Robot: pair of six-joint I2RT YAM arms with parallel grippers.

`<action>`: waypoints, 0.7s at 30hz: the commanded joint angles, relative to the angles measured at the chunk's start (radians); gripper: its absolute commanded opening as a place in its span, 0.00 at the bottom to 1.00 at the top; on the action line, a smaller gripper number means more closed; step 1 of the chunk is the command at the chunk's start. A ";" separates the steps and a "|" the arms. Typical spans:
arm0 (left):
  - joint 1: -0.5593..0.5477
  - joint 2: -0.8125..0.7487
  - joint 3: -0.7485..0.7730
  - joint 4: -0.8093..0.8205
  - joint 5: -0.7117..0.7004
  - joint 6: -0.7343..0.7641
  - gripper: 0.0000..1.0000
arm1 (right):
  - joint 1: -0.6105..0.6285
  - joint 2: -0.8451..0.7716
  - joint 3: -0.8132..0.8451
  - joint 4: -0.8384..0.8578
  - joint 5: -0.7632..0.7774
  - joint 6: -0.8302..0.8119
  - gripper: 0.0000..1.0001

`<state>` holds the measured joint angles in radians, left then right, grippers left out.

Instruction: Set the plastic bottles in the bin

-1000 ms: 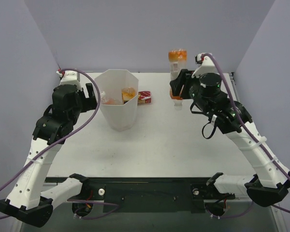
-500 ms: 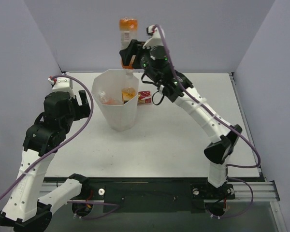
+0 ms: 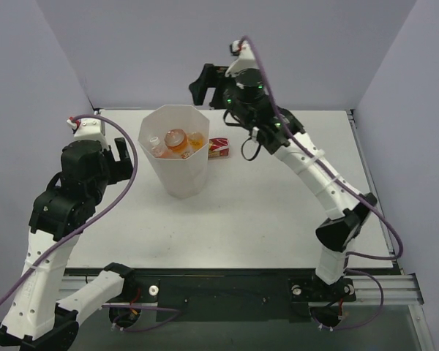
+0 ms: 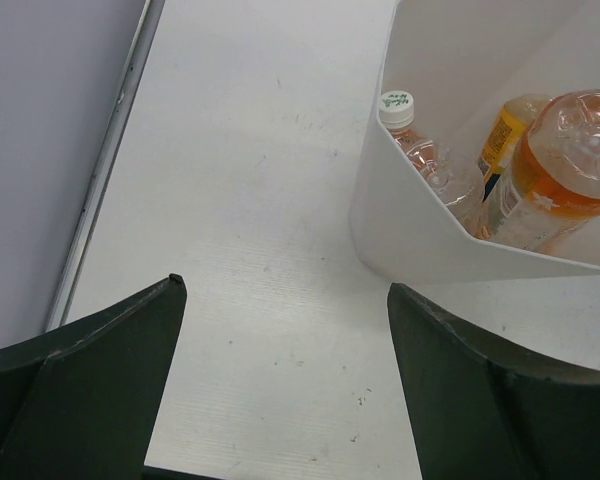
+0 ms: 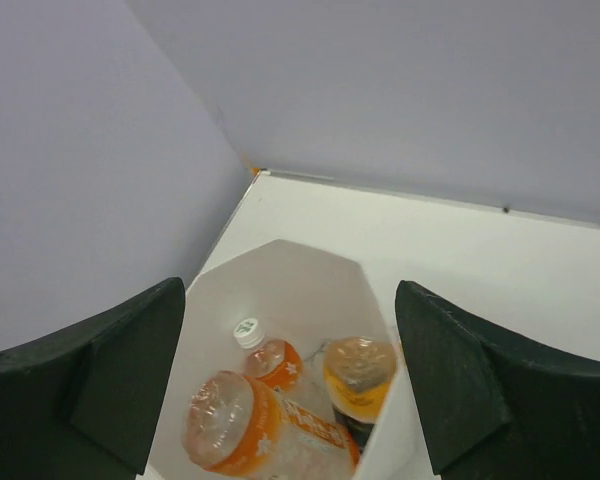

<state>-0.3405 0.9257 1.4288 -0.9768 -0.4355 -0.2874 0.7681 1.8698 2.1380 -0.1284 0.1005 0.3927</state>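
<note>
Plastic bottles sit in the bin, apparently four.

Bin mouth unobstructed; red box just beside.

Two white-and-black arms rise from bases at the bottom of the overhead view. The left arm folds upward on the left side, elbow bent, wrist tipped forward and down. The left pincer is spread wide, with nothing between its dark fingers. The right arm stretches far up and across toward the left, nearly straight beyond its elbow. The right pincer hangs high, aimed sideways, jaws wide apart and empty.
</note>
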 commanded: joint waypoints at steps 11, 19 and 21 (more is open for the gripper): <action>0.009 -0.011 0.032 0.055 -0.068 -0.016 0.93 | -0.541 -0.103 -0.350 0.182 -0.454 0.192 0.77; 0.011 -0.033 0.031 0.066 -0.126 -0.012 0.95 | -0.537 0.156 -0.290 0.024 -0.610 -0.119 0.86; 0.011 -0.028 0.036 0.059 -0.135 -0.007 0.95 | -0.506 0.179 -0.257 -0.085 -0.524 -0.260 0.90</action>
<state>-0.3374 0.8898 1.4380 -0.9543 -0.5201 -0.2958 0.2005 2.0754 1.7947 -0.0525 -0.4458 0.4435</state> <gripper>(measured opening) 0.949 0.869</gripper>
